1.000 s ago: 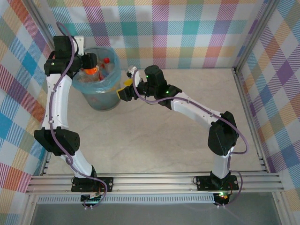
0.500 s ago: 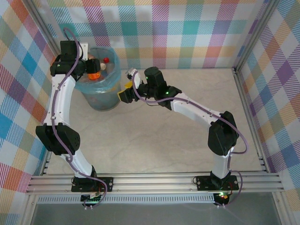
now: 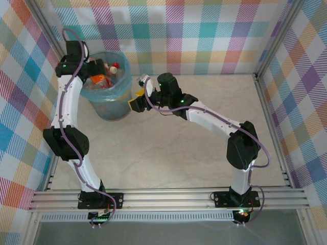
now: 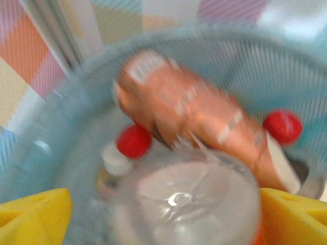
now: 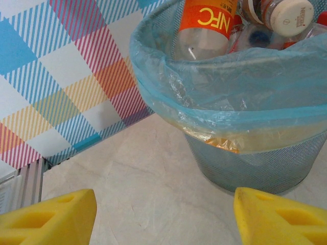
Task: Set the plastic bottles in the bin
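Plaid walls; round mesh bin (image 5: 265,168) holds clear plastic bottles (image 5: 207,25).

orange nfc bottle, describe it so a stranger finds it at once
Find the mesh bin with the light blue liner. Inside is a clear bottle. It wears an orange label reading NFC, unlike the white-capped bottle beside it.
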Robot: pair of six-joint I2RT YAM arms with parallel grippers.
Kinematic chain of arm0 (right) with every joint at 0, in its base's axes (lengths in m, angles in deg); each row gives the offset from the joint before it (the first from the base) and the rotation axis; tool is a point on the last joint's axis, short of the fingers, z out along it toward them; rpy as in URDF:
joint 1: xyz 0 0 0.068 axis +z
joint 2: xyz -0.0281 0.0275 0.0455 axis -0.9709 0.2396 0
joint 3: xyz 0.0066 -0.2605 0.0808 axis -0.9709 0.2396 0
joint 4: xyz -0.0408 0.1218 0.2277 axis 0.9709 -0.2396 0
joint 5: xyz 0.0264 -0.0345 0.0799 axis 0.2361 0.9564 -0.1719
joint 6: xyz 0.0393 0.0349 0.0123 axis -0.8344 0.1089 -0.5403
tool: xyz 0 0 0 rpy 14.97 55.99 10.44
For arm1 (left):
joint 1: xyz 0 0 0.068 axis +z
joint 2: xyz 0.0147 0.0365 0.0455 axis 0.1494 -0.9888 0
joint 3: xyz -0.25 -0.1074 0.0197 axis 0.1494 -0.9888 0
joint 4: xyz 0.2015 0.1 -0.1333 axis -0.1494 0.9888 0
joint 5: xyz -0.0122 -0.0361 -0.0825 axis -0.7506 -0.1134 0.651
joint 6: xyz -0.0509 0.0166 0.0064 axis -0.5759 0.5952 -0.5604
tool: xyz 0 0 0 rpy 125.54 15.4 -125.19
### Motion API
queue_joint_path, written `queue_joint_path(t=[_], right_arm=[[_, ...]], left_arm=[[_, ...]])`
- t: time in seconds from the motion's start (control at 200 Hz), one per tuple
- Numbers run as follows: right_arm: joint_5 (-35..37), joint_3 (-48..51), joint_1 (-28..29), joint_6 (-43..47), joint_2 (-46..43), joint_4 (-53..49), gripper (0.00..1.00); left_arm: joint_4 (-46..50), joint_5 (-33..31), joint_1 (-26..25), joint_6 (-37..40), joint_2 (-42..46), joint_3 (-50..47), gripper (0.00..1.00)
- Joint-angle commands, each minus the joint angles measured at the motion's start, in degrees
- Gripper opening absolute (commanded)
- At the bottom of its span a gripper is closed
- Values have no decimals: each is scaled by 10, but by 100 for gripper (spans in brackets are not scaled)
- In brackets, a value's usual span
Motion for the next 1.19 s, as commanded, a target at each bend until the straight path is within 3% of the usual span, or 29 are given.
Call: queue_joint_path(t=[0.0,0.42,0.55,0.685,0.785,0.91,1.035,1.19], right_arm=[[-9,6,2,-8,-27,-2,71],[-5,5,2,-4,-28,-13,71],[19,6,-6,6,-45,-28,72],[30,23,-48,-3,-84,-47,71],[53,67,-97,4,-133,-58,72],[102,141,-167,17,-187,-74,72],[156,250,-237,10,-235,-25,72],[259,382,-286,51,-252,59,74]], left_arm=[[2,-17,16,-51,1,49,92],[24,6,20,-53,-1,57,85],[-10,23,18,-29,61,19,84],[-212,44,-24,37,242,-254,85],[-345,46,-89,113,374,-455,86],[-432,13,-181,155,480,-644,86],[-546,-25,-242,99,523,-800,86],[-678,-137,-282,91,481,-928,88]])
